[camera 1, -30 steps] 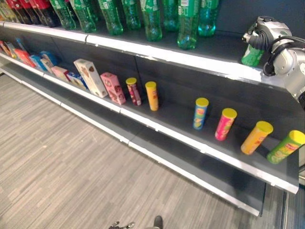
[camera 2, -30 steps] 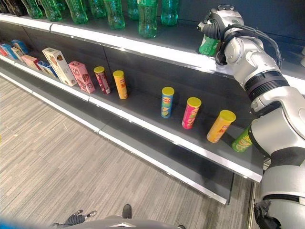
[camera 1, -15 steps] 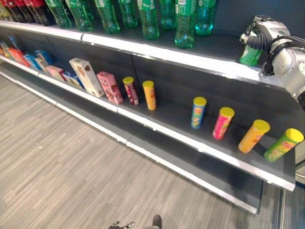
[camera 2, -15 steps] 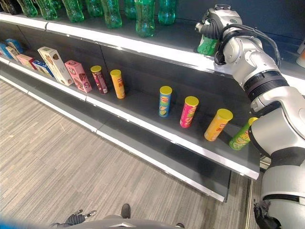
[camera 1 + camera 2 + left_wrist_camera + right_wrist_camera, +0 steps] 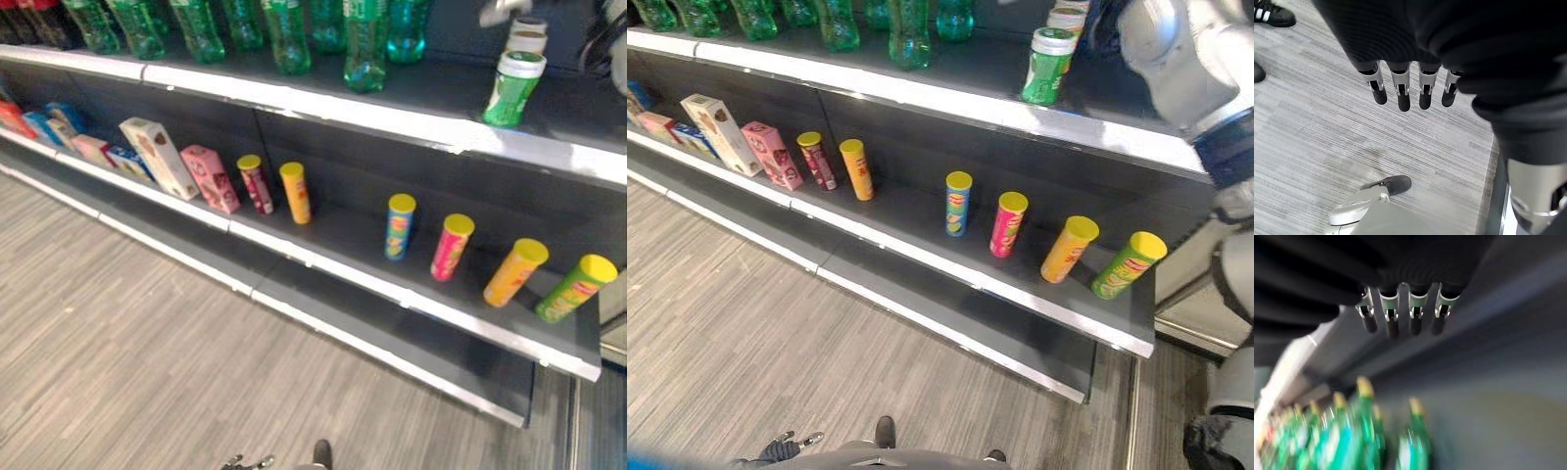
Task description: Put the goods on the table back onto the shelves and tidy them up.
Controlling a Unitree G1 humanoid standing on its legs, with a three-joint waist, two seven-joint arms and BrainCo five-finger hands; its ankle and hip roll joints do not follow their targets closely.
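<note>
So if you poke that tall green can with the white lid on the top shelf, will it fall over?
Probably, yes. The tall green can with the white lid is narrow and stands near the top shelf's front edge. It is round, so it would likely roll.

Right robot hand [image 5: 1400, 316] released green can [image 5: 511, 88], drawn away, empty

Green can [image 5: 1046, 68] upright on top shelf [image 5: 950, 98]

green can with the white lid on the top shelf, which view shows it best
The right eye view: the green can stands whole on the top shelf, released. The left eye view shows it too, blurrier. The right wrist view shows the right hand with fingers straight, near green bottles.
</note>
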